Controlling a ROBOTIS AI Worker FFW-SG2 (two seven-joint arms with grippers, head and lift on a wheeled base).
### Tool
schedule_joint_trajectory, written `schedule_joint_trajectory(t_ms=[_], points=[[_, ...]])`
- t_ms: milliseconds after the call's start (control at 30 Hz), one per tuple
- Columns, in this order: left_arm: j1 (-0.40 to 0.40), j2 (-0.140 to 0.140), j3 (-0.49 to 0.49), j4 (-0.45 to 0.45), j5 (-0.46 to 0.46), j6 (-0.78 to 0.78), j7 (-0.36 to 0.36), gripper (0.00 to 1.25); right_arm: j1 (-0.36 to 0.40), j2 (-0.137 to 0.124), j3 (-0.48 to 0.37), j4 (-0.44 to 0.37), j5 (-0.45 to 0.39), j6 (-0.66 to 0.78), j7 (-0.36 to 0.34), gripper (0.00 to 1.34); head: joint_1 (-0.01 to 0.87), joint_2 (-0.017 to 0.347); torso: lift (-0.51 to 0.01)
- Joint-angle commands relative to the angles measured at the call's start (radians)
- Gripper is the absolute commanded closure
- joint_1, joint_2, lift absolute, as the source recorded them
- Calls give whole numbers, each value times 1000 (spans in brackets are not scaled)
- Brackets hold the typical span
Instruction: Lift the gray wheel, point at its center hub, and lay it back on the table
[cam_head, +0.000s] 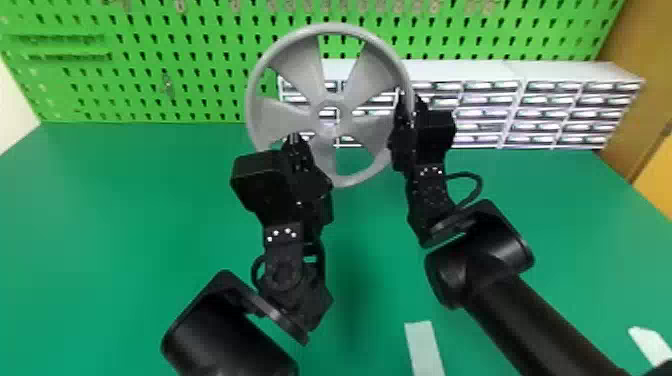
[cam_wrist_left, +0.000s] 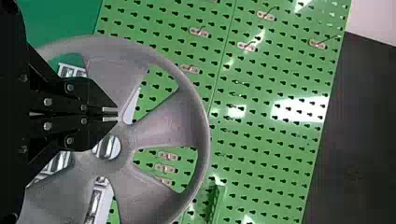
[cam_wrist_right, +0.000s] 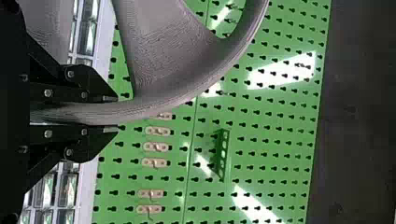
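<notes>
Wheel (cam_head: 302, 62), gray, upright, clamped by right gripper (cam_wrist_right: 110, 114). Left gripper (cam_wrist_left: 110, 114), fingers closed, near hub (cam_wrist_left: 127, 148): pointing step, apparently. Next: left withdraws, wheel lowers to table (cam_head: 125, 225).

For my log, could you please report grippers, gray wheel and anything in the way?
Right gripper clamped on rim; gray wheel raised, roughly upright, above the table; left gripper shut near center hub, possibly in the wheel's way down.

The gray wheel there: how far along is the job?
The lift looks done: the gray wheel is up off the table, its rim between the jaws of the right gripper. Pointing seems in hand: the left gripper, jaws closed, is near the center hub. Laying the wheel back down is left.
</notes>
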Motion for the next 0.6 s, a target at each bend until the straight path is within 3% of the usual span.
schedule_joint_trajectory(t_ms=[0,333,567], points=[[-40,-2,-5,48,44,-7,-11,1179,-1,0,11,0,-12,0,0,1271,692,48,-96],[-84,-25,38,149,110,-21,-98,1184,-3,-3,37,-6,-23,-5,0,1273,692,48,-96],[-130,-41,41,226,107,-48,-140,1184,-3,-5,48,-12,-26,-6,0,1273,692,48,-96]])
